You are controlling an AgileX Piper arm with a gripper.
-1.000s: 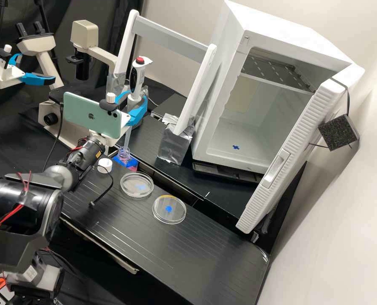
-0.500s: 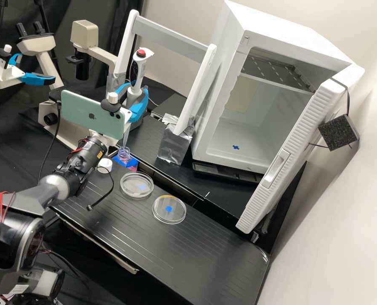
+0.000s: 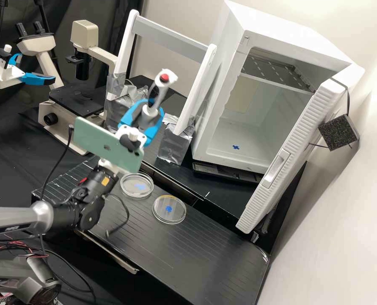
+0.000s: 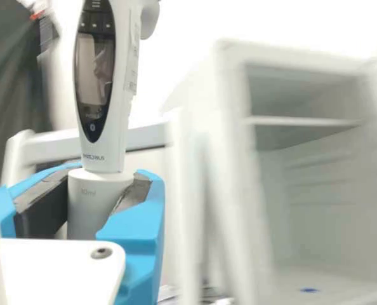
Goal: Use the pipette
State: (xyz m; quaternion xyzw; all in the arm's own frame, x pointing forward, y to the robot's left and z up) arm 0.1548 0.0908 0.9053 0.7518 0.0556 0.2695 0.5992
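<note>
High view: the arm (image 3: 59, 217) runs level over the bench's (image 3: 184, 250) edge, then bends upward, phone (image 3: 105, 144) on its wrist. 2 dishes (image 3: 169, 209) lie nearby; a white frame (image 3: 169, 34) and open cabinet (image 3: 228, 55) stand beyond. The gripper (image 3: 150, 113) is clamped on the tilted pipette (image 3: 159, 95), both pads against its body, above the bench.

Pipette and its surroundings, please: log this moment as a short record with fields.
pipette: white, red button on top, tilted in the high view
fingers: both blue, shut around the pipette's lower body
phone: green, mounted on the arm
dishes: two clear, side by side on the bench; one nearer the phone, the other farther off; a blue mark shows at each
cabinet: white, door open, shelf inside, blue mark on its floor
pipette tip: hidden
</note>
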